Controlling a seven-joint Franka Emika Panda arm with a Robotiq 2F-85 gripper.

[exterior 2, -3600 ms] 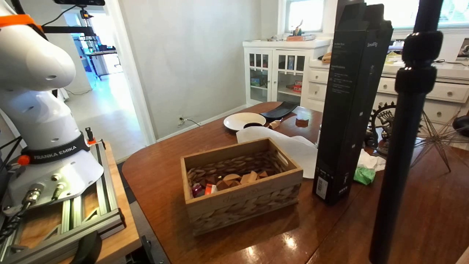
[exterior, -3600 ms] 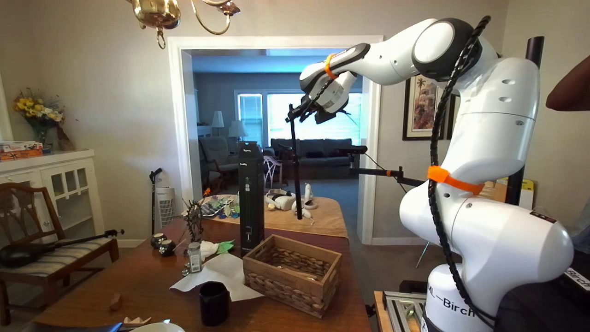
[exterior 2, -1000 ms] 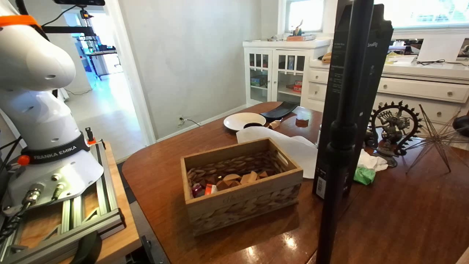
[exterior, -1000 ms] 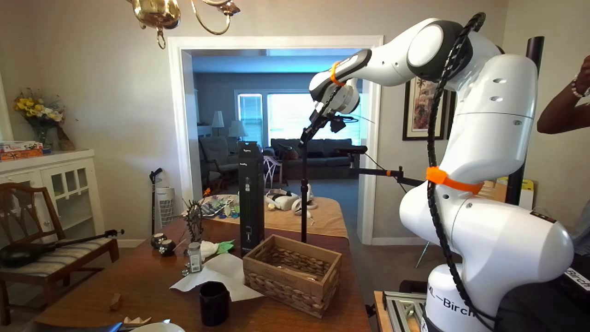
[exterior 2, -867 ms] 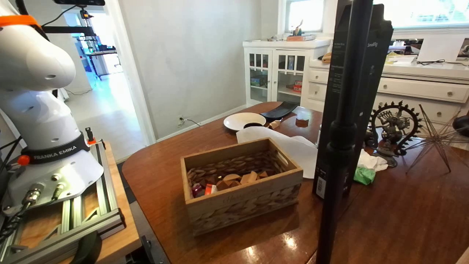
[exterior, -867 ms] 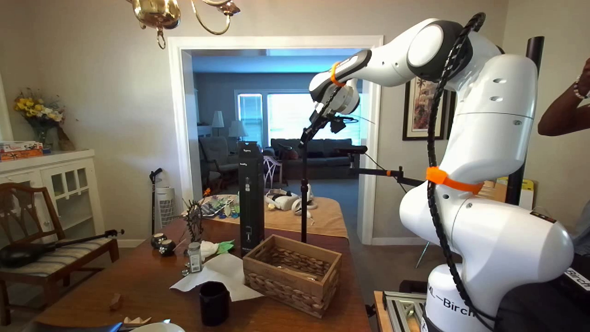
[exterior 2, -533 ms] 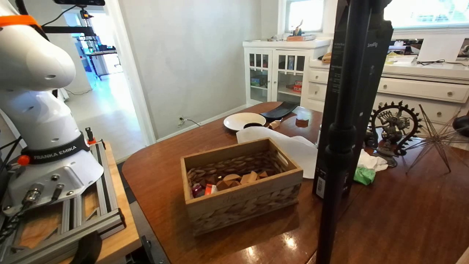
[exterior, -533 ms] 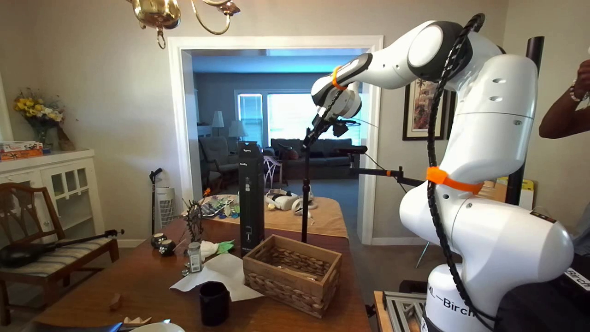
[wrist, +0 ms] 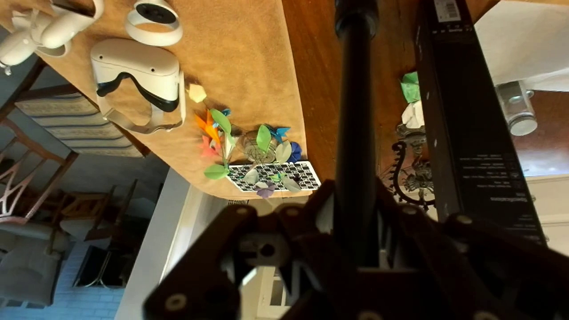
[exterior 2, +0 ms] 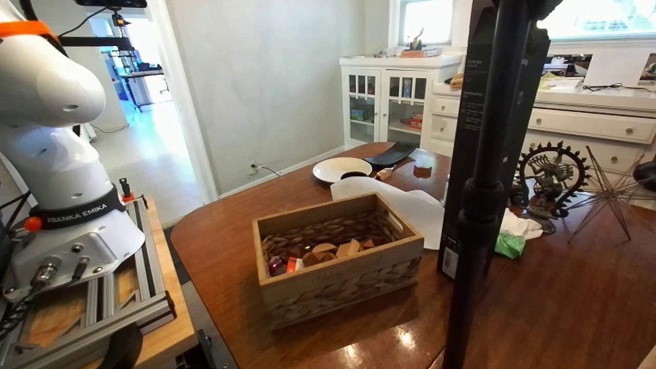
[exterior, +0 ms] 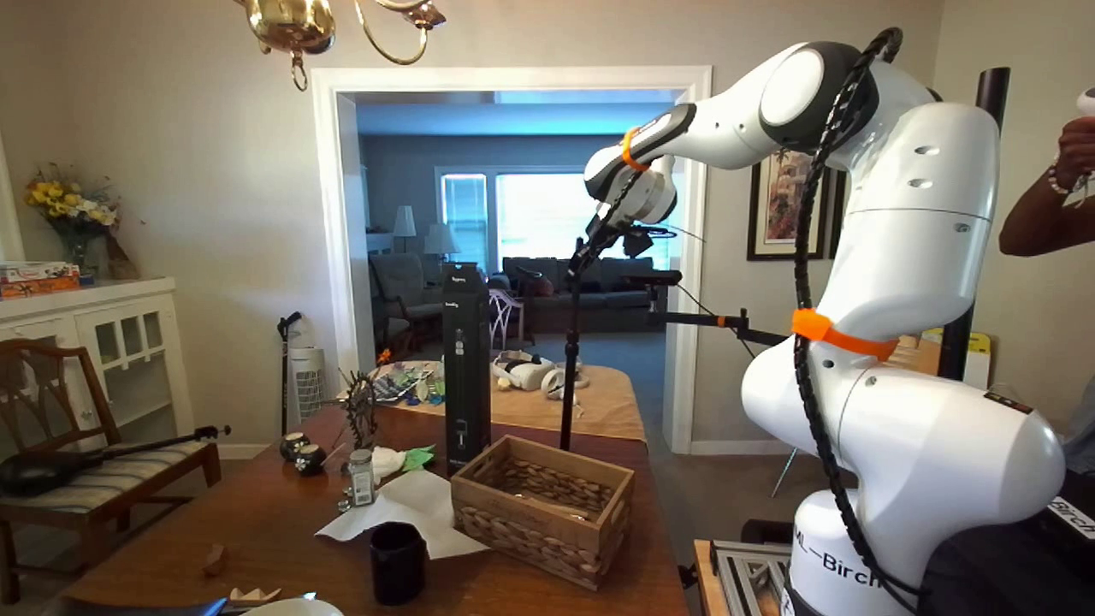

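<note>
My gripper [exterior: 577,261] is shut on a long black pole [exterior: 569,376] near its upper end. The pole hangs down almost upright with a slight lean. In the wrist view the dark jaws press on both sides of the pole [wrist: 355,89]. Its bottom end drops behind the basket's back corner in an exterior view, and the pole [exterior 2: 474,220] runs out of the lower edge in an exterior view, so contact with the table cannot be told. A tall black box [exterior: 466,368] stands upright beside the pole. Near both is a wooden woven basket [exterior: 513,522] holding wooden blocks.
On the table [exterior 2: 220,246] are white paper [exterior: 428,513], a black cup [exterior: 398,565], a glass jar [exterior: 362,477], a metal statue [exterior 2: 551,179] and a wire star [exterior 2: 610,192]. Behind, a cloth-covered table bears a white headset [wrist: 135,73]. A person's arm [exterior: 1039,214] shows at right.
Since the oldest frames the pole has come lower and straighter, and shifted closer to the box in an exterior view. Over the last second the gripper drifted slightly right; the person's hand stayed about level.
</note>
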